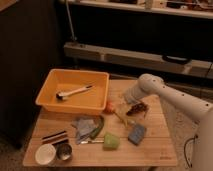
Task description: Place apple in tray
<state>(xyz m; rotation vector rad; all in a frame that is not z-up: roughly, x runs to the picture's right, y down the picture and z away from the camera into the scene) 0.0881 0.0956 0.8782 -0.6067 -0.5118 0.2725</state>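
The apple (109,106), small and orange-red, lies on the wooden table just right of the tray's front right corner. The tray (49,84) is a large orange-yellow bin at the table's back left, with a white-handled brush (73,92) lying in it. My gripper (129,99) hangs at the end of the white arm that comes in from the right. It is low over the table, a little right of the apple and just above the dark grapes (138,108). It holds nothing that I can see.
A pale banana (121,118) lies between the apple and the grapes. A blue sponge (136,134), a green block (111,141), a grey cloth (84,126), a white bowl (46,154) and a metal cup (64,151) fill the table's front. A dark shelf stands behind.
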